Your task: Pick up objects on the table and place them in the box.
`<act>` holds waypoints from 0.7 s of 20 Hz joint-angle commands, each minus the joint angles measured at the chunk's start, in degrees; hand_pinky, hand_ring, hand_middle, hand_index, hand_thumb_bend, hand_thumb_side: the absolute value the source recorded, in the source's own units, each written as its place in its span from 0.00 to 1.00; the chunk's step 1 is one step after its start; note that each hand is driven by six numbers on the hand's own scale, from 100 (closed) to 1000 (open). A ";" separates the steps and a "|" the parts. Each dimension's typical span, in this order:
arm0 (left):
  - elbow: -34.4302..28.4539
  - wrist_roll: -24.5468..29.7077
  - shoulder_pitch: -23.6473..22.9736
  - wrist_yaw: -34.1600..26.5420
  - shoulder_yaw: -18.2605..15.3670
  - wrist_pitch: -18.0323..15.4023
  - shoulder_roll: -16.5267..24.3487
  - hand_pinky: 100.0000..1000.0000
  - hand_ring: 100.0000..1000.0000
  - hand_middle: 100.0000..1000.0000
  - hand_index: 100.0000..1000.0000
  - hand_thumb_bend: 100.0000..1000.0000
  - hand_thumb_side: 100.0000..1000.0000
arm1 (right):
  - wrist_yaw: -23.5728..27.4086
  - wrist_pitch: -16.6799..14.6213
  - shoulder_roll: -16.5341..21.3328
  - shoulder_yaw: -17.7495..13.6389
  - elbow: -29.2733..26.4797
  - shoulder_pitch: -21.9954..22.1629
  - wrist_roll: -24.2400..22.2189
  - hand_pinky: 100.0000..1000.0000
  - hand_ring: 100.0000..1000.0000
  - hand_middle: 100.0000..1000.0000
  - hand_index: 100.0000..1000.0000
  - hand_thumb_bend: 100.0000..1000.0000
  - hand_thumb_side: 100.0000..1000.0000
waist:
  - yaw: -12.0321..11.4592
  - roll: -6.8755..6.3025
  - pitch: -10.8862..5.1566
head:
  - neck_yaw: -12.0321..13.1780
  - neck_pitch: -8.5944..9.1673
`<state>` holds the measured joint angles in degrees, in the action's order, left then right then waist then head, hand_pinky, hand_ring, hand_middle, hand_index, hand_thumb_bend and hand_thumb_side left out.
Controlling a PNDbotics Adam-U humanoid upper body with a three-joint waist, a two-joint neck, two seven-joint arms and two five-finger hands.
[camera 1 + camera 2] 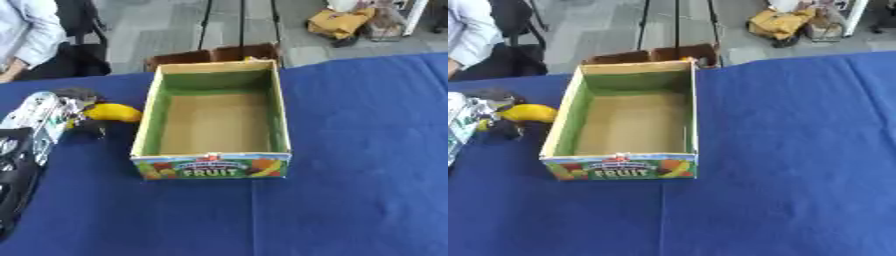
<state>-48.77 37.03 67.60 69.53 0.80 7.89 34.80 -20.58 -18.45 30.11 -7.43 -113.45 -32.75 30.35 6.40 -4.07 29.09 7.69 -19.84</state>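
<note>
Left hand (83, 107) has its fingers curled round the yellow banana (112, 112) — just left of the open fruit box (213, 167) on the blue tabletop (367, 150) — box interior bare, right hand out of sight

Even, fairly bright light from above; soft shadow inside the box (213, 122) along its walls. Whole picture slightly blurred, the left hand (54, 116) most. Mild sheen on the blue table (367, 150), no harsh glare
</note>
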 commanded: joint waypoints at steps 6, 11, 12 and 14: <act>-0.51 -2.00 1.33 -0.45 -0.53 0.56 1.74 0.73 0.80 0.75 0.84 0.00 0.19 | 0.60 0.31 1.87 -0.77 -1.14 -0.45 0.07 0.62 0.65 0.52 0.67 0.00 1.00 | 0.14 -0.60 -0.15 | 0.23 0.66; -0.24 -2.87 1.42 -0.33 -0.57 1.04 1.70 0.71 0.78 0.73 0.82 0.00 0.19 | 0.65 0.36 1.87 -0.79 -1.14 -0.43 0.11 0.62 0.65 0.52 0.67 0.00 1.00 | 0.13 -0.55 -0.15 | 0.18 0.52; -0.21 -2.98 1.44 -0.30 -0.56 1.14 1.69 0.70 0.78 0.73 0.81 0.00 0.18 | 0.66 0.36 1.86 -0.80 -1.14 -0.42 0.12 0.62 0.65 0.52 0.67 0.00 1.00 | 0.12 -0.54 -0.16 | 0.17 0.49; -0.18 -3.18 1.50 -0.15 -0.56 1.41 1.72 0.70 0.78 0.72 0.81 0.00 0.18 | 0.67 0.37 1.85 -0.80 -1.14 -0.39 0.11 0.62 0.66 0.52 0.67 0.00 1.00 | 0.10 -0.56 -0.22 | 0.18 0.39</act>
<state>-48.50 34.20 67.85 69.25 0.78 9.12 34.94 -20.47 -18.20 30.18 -7.74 -113.45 -32.74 30.42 6.42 -4.07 29.26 7.72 -19.84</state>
